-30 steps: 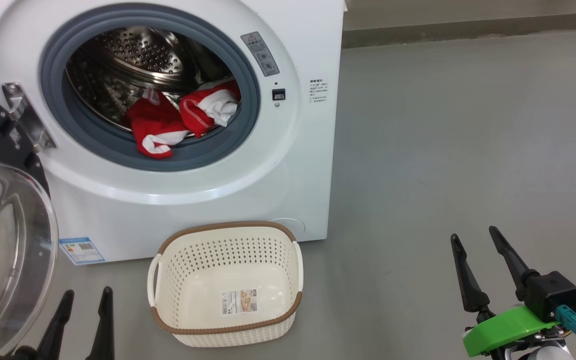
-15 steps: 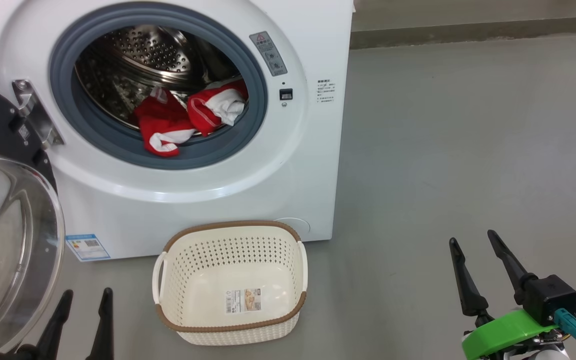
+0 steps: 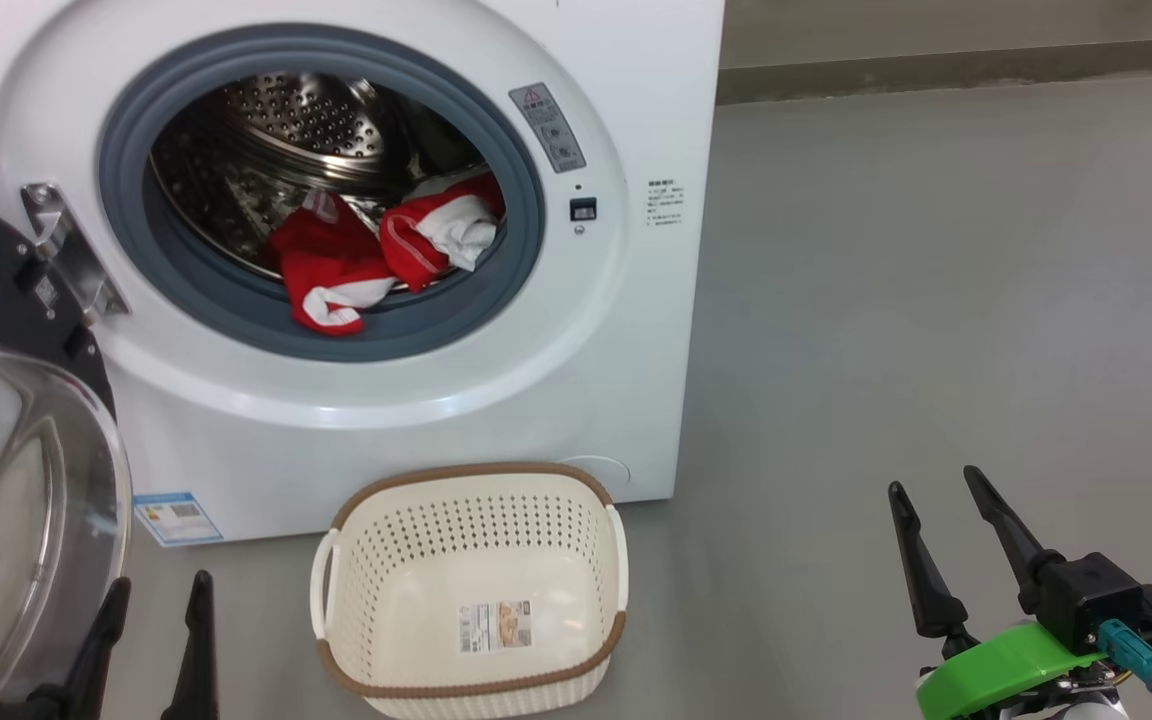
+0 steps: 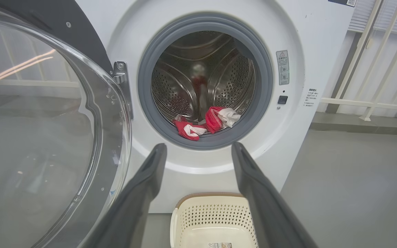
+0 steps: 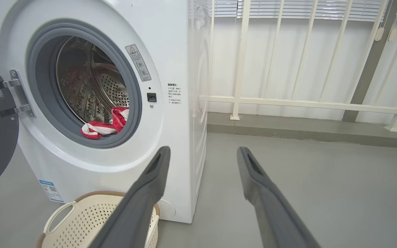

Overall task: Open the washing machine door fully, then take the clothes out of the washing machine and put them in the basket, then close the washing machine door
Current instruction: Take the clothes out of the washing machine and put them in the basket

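Plainly set up for unloading. Largest, far and to the left: washing machine [image 3: 416,440], white front turned toward the robot, drum mouth bare inside its grey gasket [image 3: 524,240]. Next in size, washing machine door [image 3: 31,520], swung out on its hinge [image 3: 66,250] to the near left, glass bowl bulging toward the left arm; judged open widely enough to leave the mouth unobstructed, so probably nothing more owed to that first step. Then basket [image 3: 471,475], parked on the floor [image 3: 936,250] just in front of the machine, below the mouth and slightly right of it, empty but for a sticker [image 3: 501,625] on its bottom; likely put there to keep the carry from drum to basket short and mostly downward. Smaller again, clothes [image 3: 376,255], red and white, none taken out yet: heaped at the near lip of the drum, one end draped onto the gasket, hence easy to reach from the front. Last, the slim dark fingers. Low at the near left, left gripper [image 3: 161,590], just beside the door glass, fingers spread wide with nothing between, aimed toward the mouth; seemingly the better placed for the first reach, given care to clear the door glass. At the near right, right gripper [image 3: 934,485], over bare floor, well apart from the machine, fingers likewise spread and empty
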